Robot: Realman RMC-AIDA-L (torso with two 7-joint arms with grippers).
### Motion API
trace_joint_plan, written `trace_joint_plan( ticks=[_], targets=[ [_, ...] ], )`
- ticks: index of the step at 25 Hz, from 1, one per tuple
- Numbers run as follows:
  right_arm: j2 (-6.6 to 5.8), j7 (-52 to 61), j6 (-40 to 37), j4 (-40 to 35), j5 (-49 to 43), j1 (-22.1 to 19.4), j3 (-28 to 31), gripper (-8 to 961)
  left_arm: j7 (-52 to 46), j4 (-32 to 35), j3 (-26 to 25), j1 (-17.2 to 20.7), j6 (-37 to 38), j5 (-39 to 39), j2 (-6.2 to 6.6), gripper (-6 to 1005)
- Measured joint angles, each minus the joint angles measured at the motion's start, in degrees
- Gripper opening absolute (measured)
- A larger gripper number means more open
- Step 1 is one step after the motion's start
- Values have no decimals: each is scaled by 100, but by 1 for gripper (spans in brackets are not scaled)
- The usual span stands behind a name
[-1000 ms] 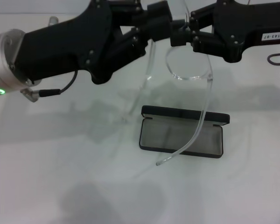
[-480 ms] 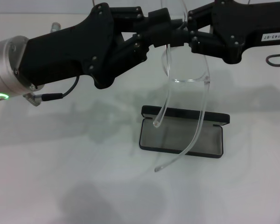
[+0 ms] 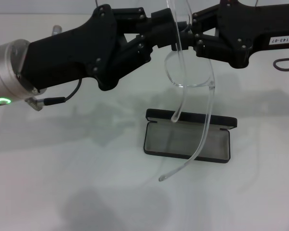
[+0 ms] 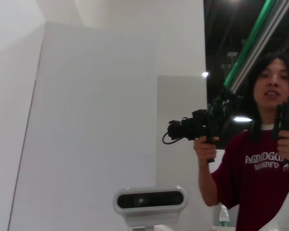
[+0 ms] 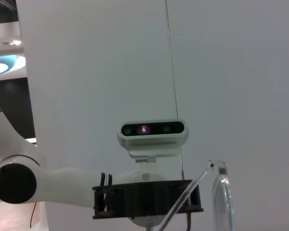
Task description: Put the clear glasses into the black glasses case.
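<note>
The clear glasses (image 3: pixel 190 68) hang in the air between both arms, above the table. My right gripper (image 3: pixel 191 33) comes in from the right and is shut on their frame near the top. My left gripper (image 3: pixel 172 32) reaches in from the left and meets the glasses at the same height. One clear temple hangs down to just over the case's back edge. The other curves lower, across the case's front. The black glasses case (image 3: pixel 187 140) lies open on the white table below, grey lining up. In the right wrist view a clear piece of the glasses (image 5: pixel 221 192) shows.
The white table (image 3: pixel 86 183) stretches around the case. A grey cable loop (image 3: pixel 285 61) lies at the far right. In the left wrist view a person (image 4: pixel 260 159) holding a camera rig stands beyond the table. The left arm's wrist camera (image 5: pixel 153 131) shows in the right wrist view.
The left gripper has stayed about where it was. The left-hand temple has swung from out at the left to hang in under the lens. The case has not moved.
</note>
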Motion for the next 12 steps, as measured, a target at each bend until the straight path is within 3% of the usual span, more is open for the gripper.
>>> trace_joint_plan(
  ticks=[12],
  targets=[
    [1,-5,113,18,-18,-39,1,118,124,-103,10,-6,-29,-56,0,151]
  ],
)
